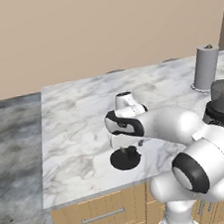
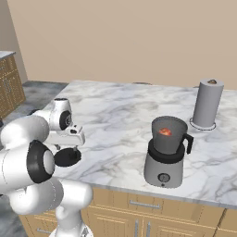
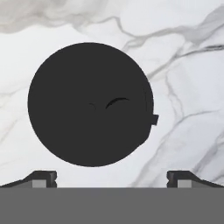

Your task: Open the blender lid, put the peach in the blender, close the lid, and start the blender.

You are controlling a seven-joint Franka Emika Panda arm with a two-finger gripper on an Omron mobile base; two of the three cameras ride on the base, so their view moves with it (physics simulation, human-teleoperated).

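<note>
The marble-topped bench (image 1: 77, 138) with wooden cabinet fronts below is seen to carry everything of the task. The white arm is stretched low over the bench's front part, its hand pointed down at the stone.

Toward the right of the bench, close to the front edge, the blender (image 2: 164, 159) is stood upright: a rounded silver-grey base with a round knob facing forward, and a dark tapered jar with its handle turned to the right. The jar's top is left uncovered. Behind it and further right, well apart, a plain grey upright cylinder (image 2: 207, 104) is placed on a small round stand.

The blender lid (image 3: 90, 104) is laid flat on the bench near the front edge, well to the left of the blender, directly beneath the hand; in the left base view it is seen as a black disc (image 1: 125, 158) under the wrist.

The claw (image 3: 111, 177) is held above the lid with its fingers spread wide, one tip on either side of the disc's lower rim, and nothing is gripped between them.

The peach (image 2: 165, 132) is seen inside the jar, an orange-red ball below the open rim.
</note>
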